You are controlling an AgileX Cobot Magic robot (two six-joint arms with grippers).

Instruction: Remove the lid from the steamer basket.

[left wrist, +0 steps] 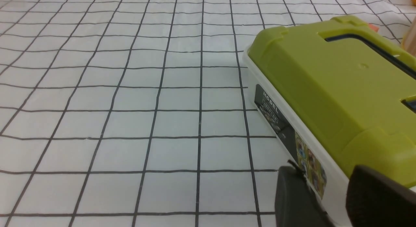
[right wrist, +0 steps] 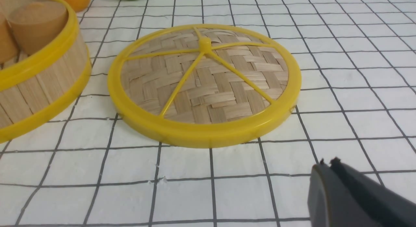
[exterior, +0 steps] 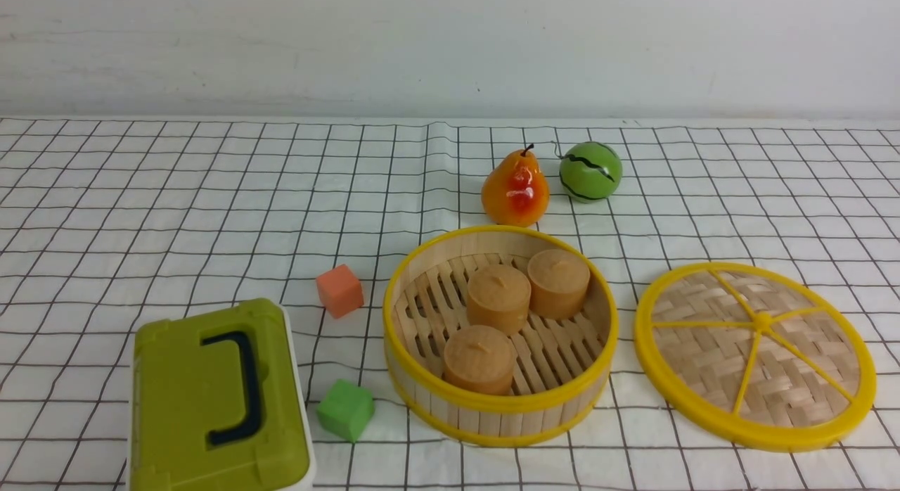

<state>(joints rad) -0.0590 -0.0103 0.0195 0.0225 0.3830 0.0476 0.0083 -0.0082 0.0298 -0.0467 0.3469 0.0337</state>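
Note:
The lid (exterior: 756, 354), a woven bamboo disc with a yellow rim and spokes, lies flat on the cloth to the right of the steamer basket (exterior: 499, 406), apart from it. The basket is uncovered and holds three brown cylinders (exterior: 498, 297). Neither gripper shows in the front view. In the right wrist view my right gripper (right wrist: 328, 162) is shut and empty above the cloth, a short way from the lid (right wrist: 204, 80), with the basket (right wrist: 42, 80) beyond. In the left wrist view my left gripper (left wrist: 334, 201) is open, close to the olive-green box (left wrist: 325, 84).
The olive-green box (exterior: 211, 406) with a dark handle stands at the front left. An orange cube (exterior: 339, 290) and a green cube (exterior: 345, 409) lie left of the basket. A pear (exterior: 515, 188) and a green ball (exterior: 590, 171) sit behind it.

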